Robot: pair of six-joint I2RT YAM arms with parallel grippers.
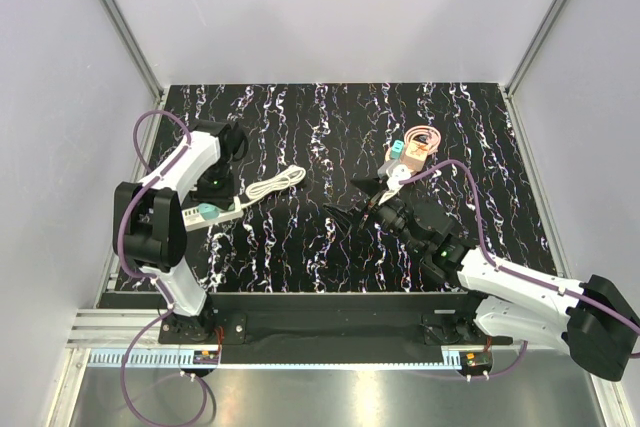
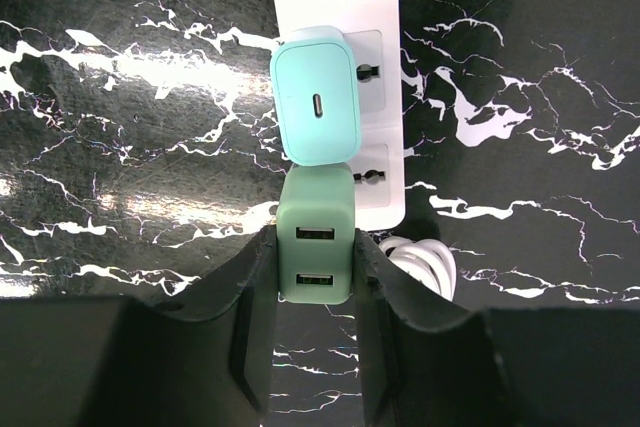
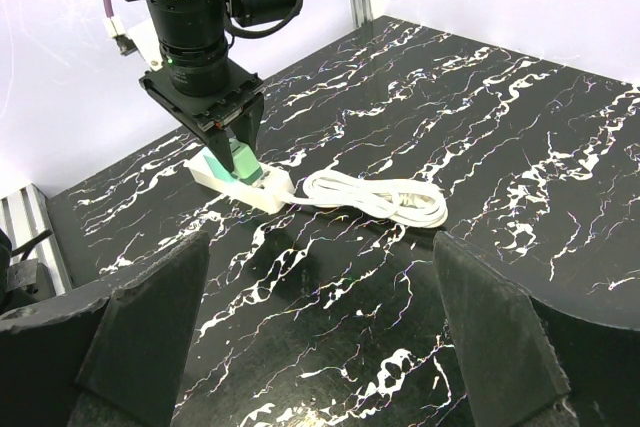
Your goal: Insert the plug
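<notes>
The left gripper (image 2: 315, 247) is clamped on the plug (image 2: 316, 209), a blue-green cube with two USB ports. It sits against the white power strip (image 2: 385, 127), which reads "OCKET" and "04", touching a paler aqua charger (image 2: 316, 97). The right gripper (image 1: 352, 199) hovers well apart, jaws wide.

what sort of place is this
Likely a robot lab test cell: a left arm and right arm mounted at a black marbled table, plain white walls on metal posts around it, and a power strip laid out as a prop.
</notes>
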